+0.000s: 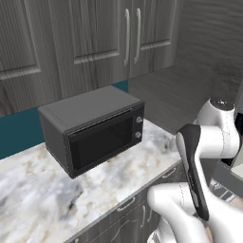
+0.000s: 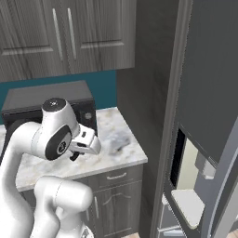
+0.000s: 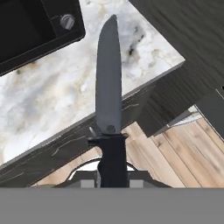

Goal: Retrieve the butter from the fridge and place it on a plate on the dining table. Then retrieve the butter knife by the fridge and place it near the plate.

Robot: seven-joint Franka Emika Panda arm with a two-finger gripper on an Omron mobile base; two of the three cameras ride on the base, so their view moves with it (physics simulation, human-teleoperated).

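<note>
My gripper (image 3: 113, 181) is shut on the black handle of the butter knife (image 3: 108, 87). The dark grey blade points away from the hand, over the edge of the marble counter (image 3: 57, 96). In the right base view the hand (image 2: 86, 142) hangs just in front of that counter, left of the fridge (image 2: 209, 93). The fridge stands with a door open, and its white interior (image 2: 186, 172) shows. The butter, the plate and the dining table are out of view.
A dark microwave (image 1: 95, 128) sits on the marble counter (image 1: 42, 194) under grey wall cabinets (image 1: 95, 33). A tall dark panel (image 2: 148, 93) separates the counter from the fridge. Wooden floor (image 3: 175, 148) lies below the counter's drawers (image 2: 114, 183).
</note>
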